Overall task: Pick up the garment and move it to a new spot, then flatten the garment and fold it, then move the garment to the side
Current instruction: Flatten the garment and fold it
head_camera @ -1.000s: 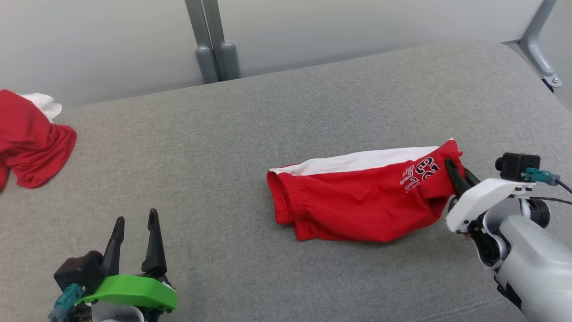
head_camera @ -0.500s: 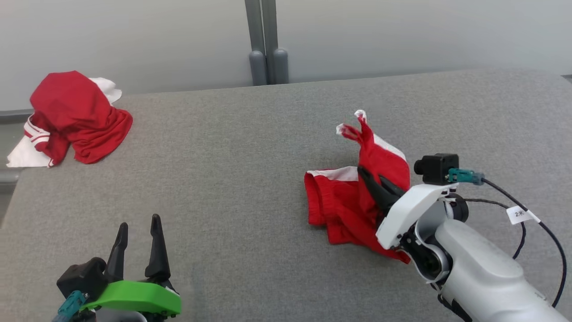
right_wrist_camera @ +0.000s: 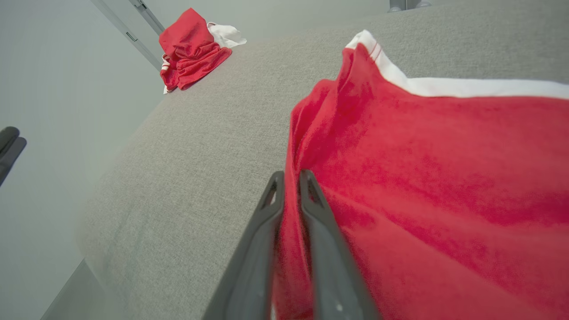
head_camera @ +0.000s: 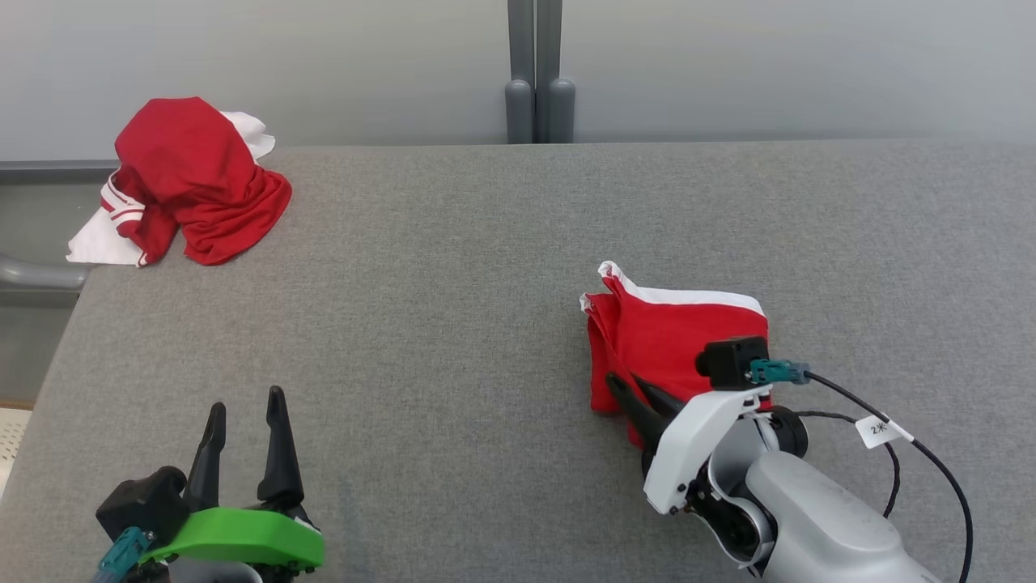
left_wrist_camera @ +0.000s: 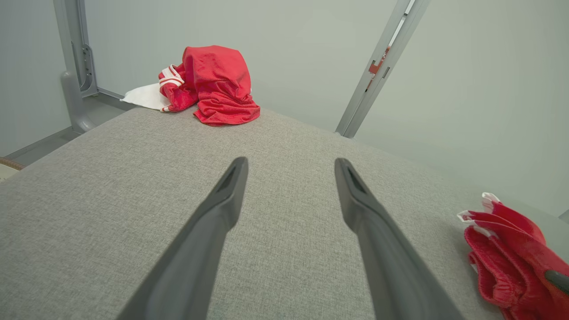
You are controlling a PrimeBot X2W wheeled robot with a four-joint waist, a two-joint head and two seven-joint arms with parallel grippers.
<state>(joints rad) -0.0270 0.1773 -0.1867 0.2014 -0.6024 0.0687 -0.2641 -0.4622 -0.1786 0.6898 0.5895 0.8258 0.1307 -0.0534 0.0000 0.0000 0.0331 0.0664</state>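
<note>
Red shorts with a white side stripe (head_camera: pixel 676 336) lie folded over on the grey table, right of centre. My right gripper (head_camera: pixel 627 391) is shut on the garment's near left edge; in the right wrist view the red cloth (right_wrist_camera: pixel 422 178) runs pinched between the two fingers (right_wrist_camera: pixel 291 182). The shorts' edge also shows at the far right of the left wrist view (left_wrist_camera: pixel 511 253). My left gripper (head_camera: pixel 243 409) hovers over the table's near left, open with nothing between its fingers (left_wrist_camera: pixel 289 166), well apart from the shorts.
A second red and white garment (head_camera: pixel 190 178) is heaped at the table's (head_camera: pixel 421 283) far left corner, also seen in the wrist views (left_wrist_camera: pixel 209 84) (right_wrist_camera: pixel 191 44). Grey frame posts (head_camera: pixel 534 73) stand behind the back edge. The table's left edge drops off near the heap.
The head camera has swung left. My right gripper carried the shorts' right end up and over to the left, folding the garment in half; it now lies as a compact stack.
</note>
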